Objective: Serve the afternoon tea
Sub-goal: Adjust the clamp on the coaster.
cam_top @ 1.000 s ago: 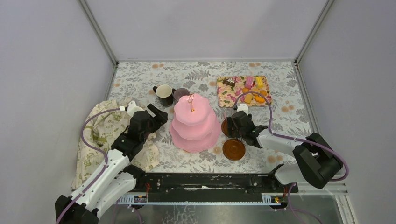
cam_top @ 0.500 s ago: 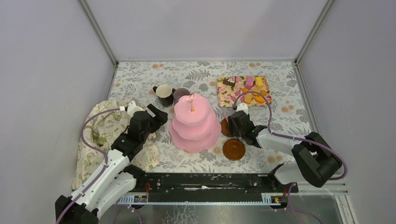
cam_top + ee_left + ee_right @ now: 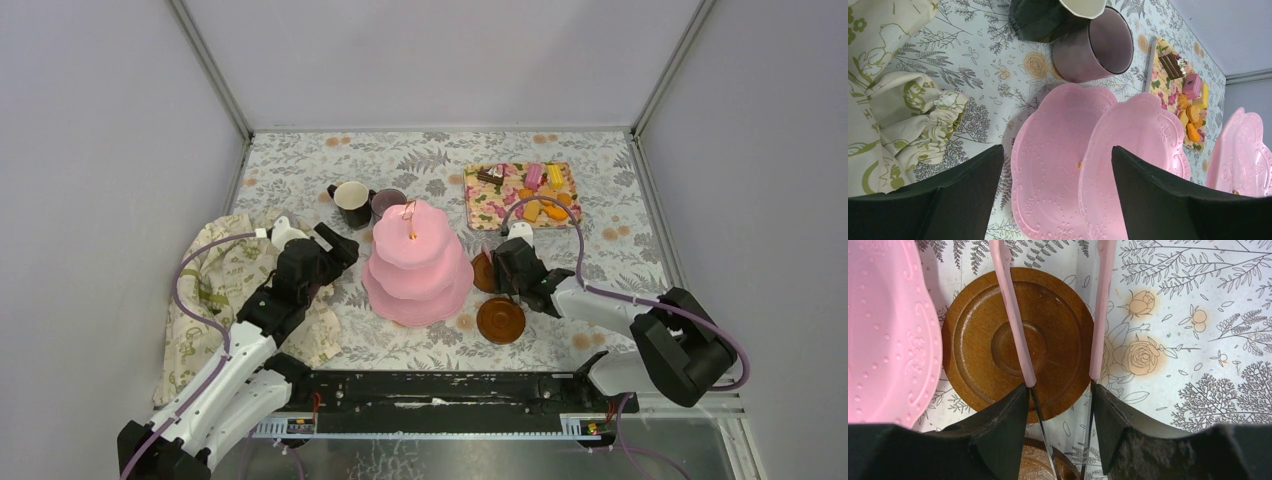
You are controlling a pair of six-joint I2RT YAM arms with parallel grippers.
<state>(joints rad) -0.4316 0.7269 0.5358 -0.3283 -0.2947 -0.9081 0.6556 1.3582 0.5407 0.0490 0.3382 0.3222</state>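
Observation:
The pink three-tier cake stand (image 3: 415,265) with a gold loop handle stands mid-table; its tiers fill the left wrist view (image 3: 1058,165). My left gripper (image 3: 335,250) is open and empty, just left of the stand (image 3: 1058,155). My right gripper (image 3: 500,265) is shut on pink-tipped metal tongs (image 3: 1013,315). The tong arms reach out over one brown saucer (image 3: 1018,340), one arm across it and one past its right rim. A second saucer (image 3: 500,320) lies nearer me. Two dark mugs (image 3: 352,203) (image 3: 388,203) stand behind the stand. Small sweets (image 3: 545,205) lie on the floral tray (image 3: 475,205).
A beige leaf-print cloth (image 3: 225,290) is bunched at the left under my left arm. The table wears a grey floral cover (image 3: 300,170). Grey walls close in the back and both sides.
My right gripper has closed further on the tongs over the far saucer. The left arm has not moved.

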